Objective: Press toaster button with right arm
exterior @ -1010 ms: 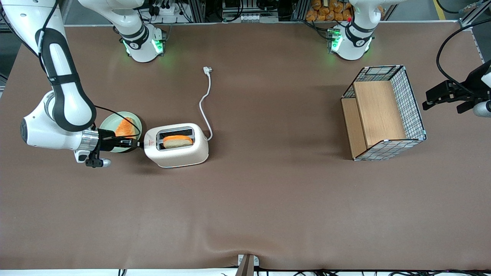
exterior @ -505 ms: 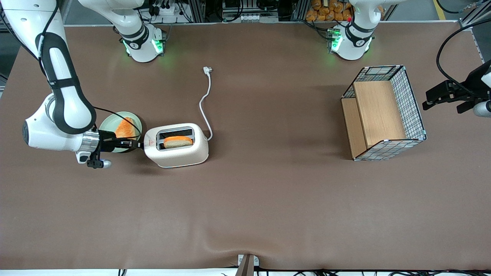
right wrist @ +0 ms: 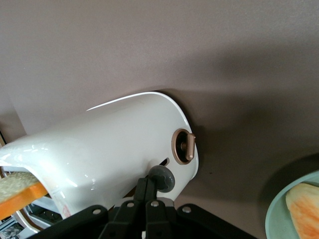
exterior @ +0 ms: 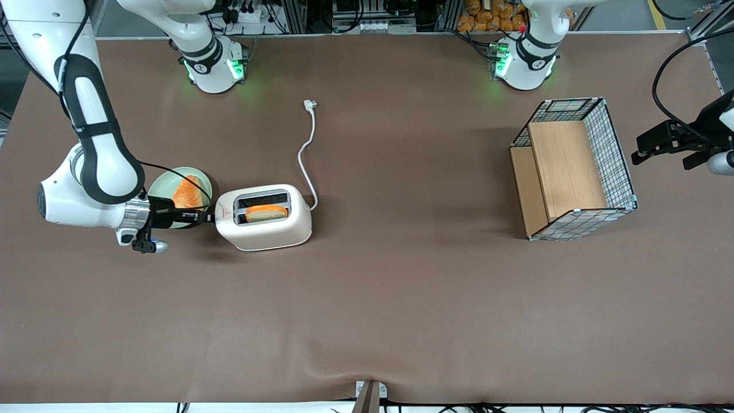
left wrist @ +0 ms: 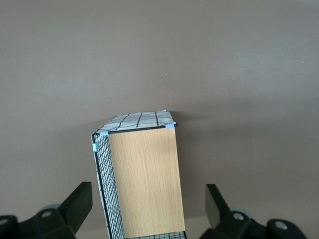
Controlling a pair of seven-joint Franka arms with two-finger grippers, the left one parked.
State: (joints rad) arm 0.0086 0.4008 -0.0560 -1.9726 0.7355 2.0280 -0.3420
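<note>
The cream-white toaster (exterior: 264,223) stands on the brown table toward the working arm's end, with a slice of toast (exterior: 266,213) low in the slot nearer the front camera. My right arm's gripper (exterior: 207,217) is tilted against the toaster's end, under the red triangle mark (exterior: 225,214). In the right wrist view the shut fingers (right wrist: 148,185) rest against the small grey knob (right wrist: 161,178) on the toaster's end (right wrist: 114,144). A brown round dial (right wrist: 182,146) sits on the same end, a little away from the knob.
A pale green plate (exterior: 166,179) with an orange bread slice (exterior: 186,192) sits just beside my gripper; it also shows in the right wrist view (right wrist: 291,206). The white power cord (exterior: 307,155) trails away from the toaster. A wire-and-wood basket (exterior: 573,169) stands toward the parked arm's end.
My gripper and wrist have sunk slightly at the toaster's end. The toast sits a little lower in its slot than before.
</note>
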